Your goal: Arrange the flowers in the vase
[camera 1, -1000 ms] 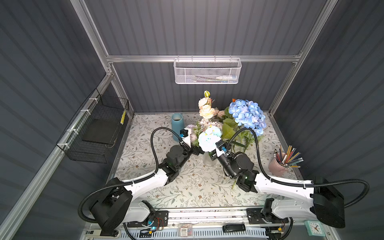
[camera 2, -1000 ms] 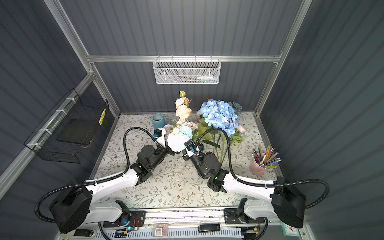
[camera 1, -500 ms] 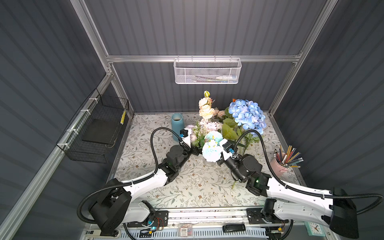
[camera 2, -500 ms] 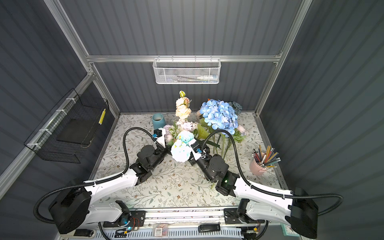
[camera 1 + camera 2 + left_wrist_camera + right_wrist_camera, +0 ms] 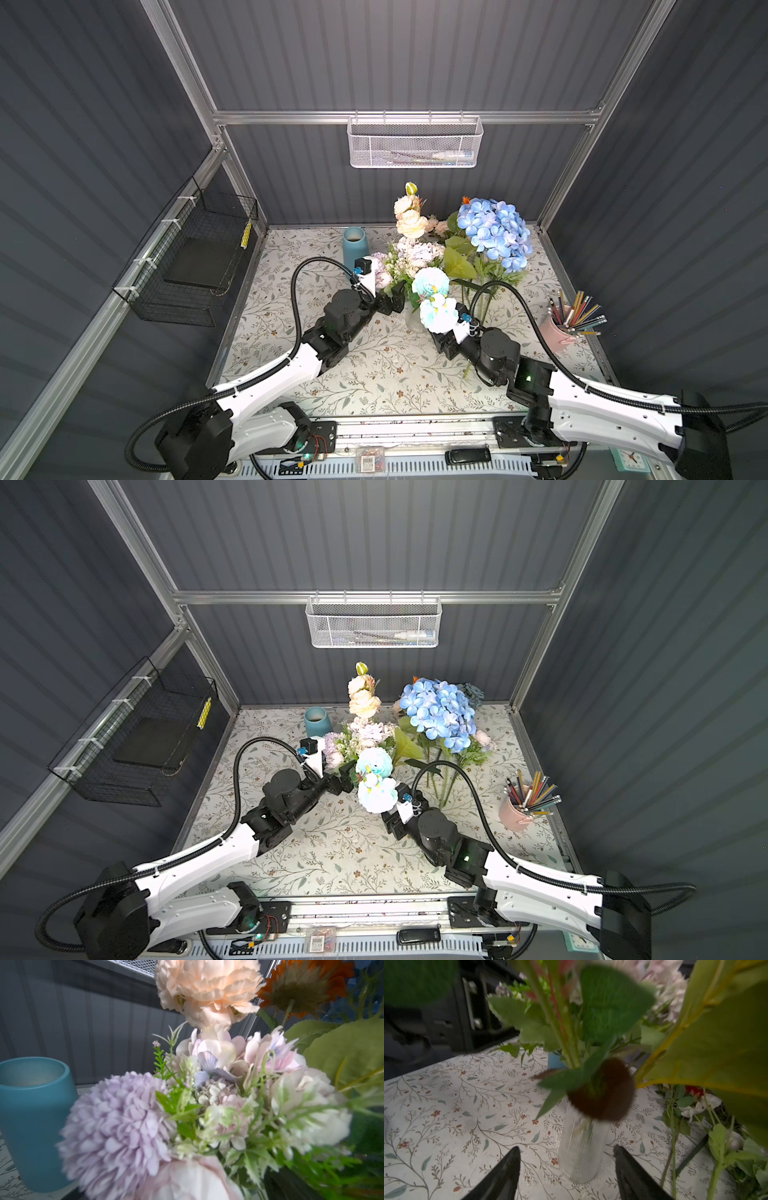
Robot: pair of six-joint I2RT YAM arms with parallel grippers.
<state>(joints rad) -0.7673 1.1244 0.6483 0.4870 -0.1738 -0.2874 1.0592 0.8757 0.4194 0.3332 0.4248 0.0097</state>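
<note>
Clear ribbed glass vase (image 5: pixel 581 1147) upright mid-desk (image 5: pixel 266 316), green stems and leaves packed in its mouth. 2 pale-blue roses (image 5: pixel 431 281) right above the vase, frilly, yellow specks at centre. Lilac bunch (image 5: pixel 116 1126) behind them: pompom head, pale pink-lilac petals, small green sprigs. Peach roses (image 5: pixel 409 218) tallest, yellow-green bud on top. Orange daisy (image 5: pixel 301 987) seen from its back, beside the peach. Blue hydrangea (image 5: pixel 494 232) right of the vase, big green leaves, long stems down on the desk, outside the vase. White blooms (image 5: pixel 695 1109) lying flat on the desk. Right gripper (image 5: pixel 566 1148) fingers apart, empty, vase just beyond the tips. Left gripper (image 5: pixel 395 297) fingers wide, beside the lilac bunch; touching stems or not, cannot tell. Teal cup (image 5: pixel 354 249) at back.
</note>
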